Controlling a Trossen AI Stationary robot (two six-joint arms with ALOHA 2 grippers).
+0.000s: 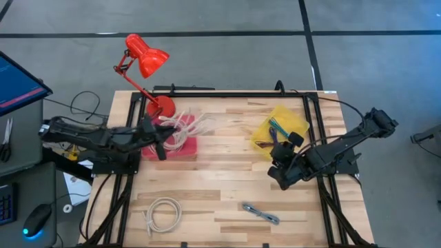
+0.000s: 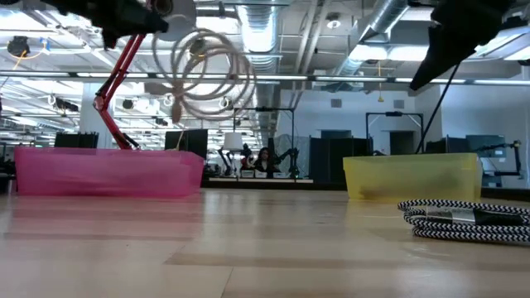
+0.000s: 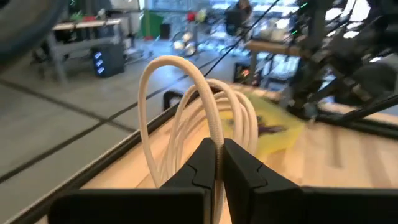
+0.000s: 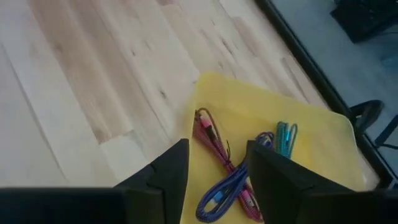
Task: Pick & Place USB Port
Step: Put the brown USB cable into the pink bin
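Note:
A white coiled cable is lifted over the pink bin by my left gripper, which is shut on it. In the low view its loops hang in the air above the pink bin. My right gripper is open and touches nothing. It hovers above the yellow bin, in which pink, blue and teal cables lie. A second white coil and a black-and-white braided cable lie flat on the table. My left gripper pinches one strand of the white cable's coil between its two fingers. It comes in roughly level from the table's left. The other loops stand out beyond the fingertips. The coil is lifted clear above the pink bin.
A red desk lamp stands at the far left, its base just behind the pink bin. A black frame borders the table's far and right sides. In the low view the braided cable lies near the right. Bare wood lies at the table's centre.

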